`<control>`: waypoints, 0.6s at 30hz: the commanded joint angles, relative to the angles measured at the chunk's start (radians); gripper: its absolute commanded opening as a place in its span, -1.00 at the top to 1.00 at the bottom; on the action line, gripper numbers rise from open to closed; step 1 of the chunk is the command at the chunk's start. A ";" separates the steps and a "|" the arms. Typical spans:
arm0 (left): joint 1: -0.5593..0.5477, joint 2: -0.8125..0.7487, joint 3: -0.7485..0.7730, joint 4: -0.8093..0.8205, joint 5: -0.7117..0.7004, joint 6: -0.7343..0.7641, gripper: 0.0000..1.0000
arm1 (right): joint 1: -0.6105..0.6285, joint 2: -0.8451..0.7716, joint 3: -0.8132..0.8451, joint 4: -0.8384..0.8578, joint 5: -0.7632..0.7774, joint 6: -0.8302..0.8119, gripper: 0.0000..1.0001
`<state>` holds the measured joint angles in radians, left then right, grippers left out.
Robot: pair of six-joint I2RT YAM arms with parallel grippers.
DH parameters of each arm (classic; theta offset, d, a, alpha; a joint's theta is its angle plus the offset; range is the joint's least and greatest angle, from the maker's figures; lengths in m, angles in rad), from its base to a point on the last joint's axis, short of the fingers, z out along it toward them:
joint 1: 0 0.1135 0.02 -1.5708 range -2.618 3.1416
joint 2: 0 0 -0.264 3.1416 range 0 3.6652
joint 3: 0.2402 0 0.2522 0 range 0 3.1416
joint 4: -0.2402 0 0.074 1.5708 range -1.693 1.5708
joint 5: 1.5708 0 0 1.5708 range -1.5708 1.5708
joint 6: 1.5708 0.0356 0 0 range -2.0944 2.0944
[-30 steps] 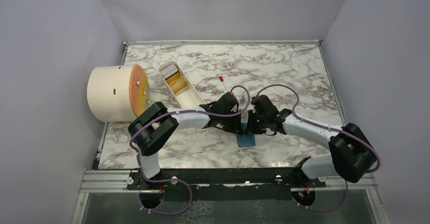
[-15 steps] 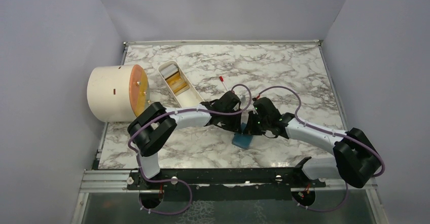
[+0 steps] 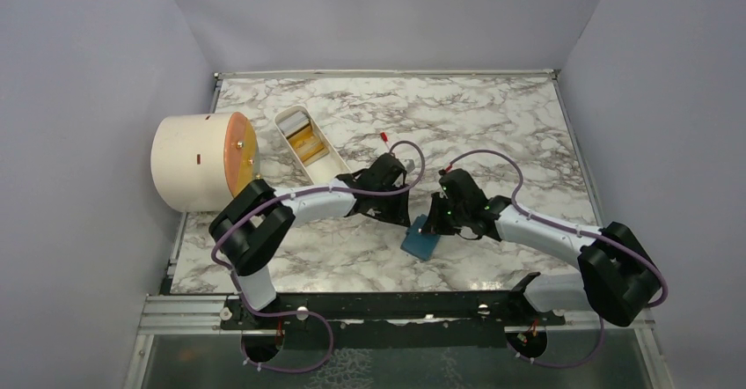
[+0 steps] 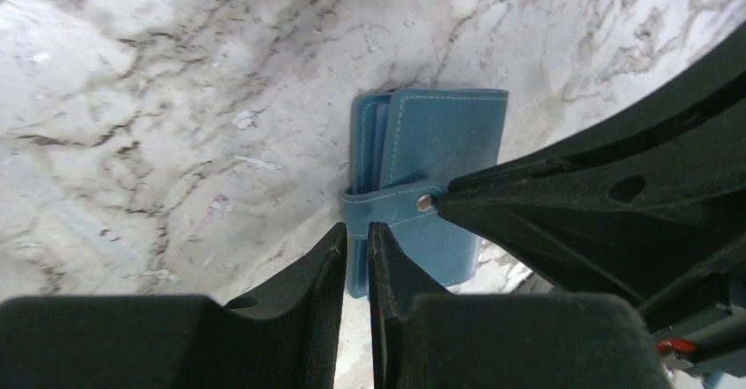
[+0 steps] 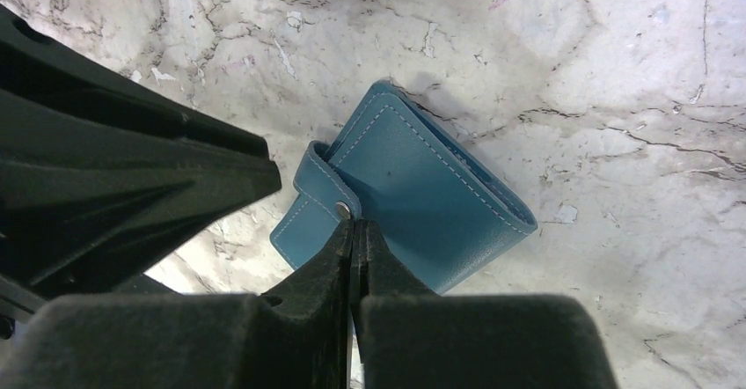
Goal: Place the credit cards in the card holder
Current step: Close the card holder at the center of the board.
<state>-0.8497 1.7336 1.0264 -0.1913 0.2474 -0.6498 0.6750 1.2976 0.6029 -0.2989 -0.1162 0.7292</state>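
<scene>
The teal-blue card holder (image 3: 420,242) lies closed on the marble table, turned at an angle, its snap strap (image 4: 387,206) wrapped round one edge. My right gripper (image 5: 354,223) is shut on the end of that strap, right at the round snap (image 5: 341,209). My left gripper (image 4: 356,228) hovers just short of the holder's edge. Its jaws stand a narrow gap apart with nothing between them. In the top view it (image 3: 405,216) sits left of the right gripper (image 3: 432,223). A yellow-orange credit card (image 3: 310,149) and a grey one (image 3: 297,127) lie in the white tray.
The long white tray (image 3: 332,171) runs diagonally at the back left, close to the left arm. A big cream cylinder (image 3: 189,162) with an orange face lies on its side at the table's left edge. A small red-tipped stick (image 3: 385,139) lies behind the grippers.
My left gripper has opened slightly and drawn back up and to the left. My right gripper has shut at the snap strap. The card holder has turned and shifted a little left.
</scene>
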 commanded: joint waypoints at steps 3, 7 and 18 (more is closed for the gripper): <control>0.008 -0.005 -0.046 0.152 0.200 -0.057 0.67 | 0.006 -0.015 -0.008 -0.014 -0.003 0.040 0.98; 0.008 0.008 -0.058 0.173 0.213 -0.065 0.70 | 0.006 -0.026 -0.025 -0.007 -0.014 0.051 0.98; 0.008 0.039 -0.047 0.202 0.237 -0.067 0.74 | 0.006 -0.008 -0.055 0.002 0.017 0.059 0.98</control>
<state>-0.8444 1.7466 0.9737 -0.0280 0.4377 -0.7094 0.6750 1.2755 0.5655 -0.2909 -0.1196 0.7811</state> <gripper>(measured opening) 0.137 0.012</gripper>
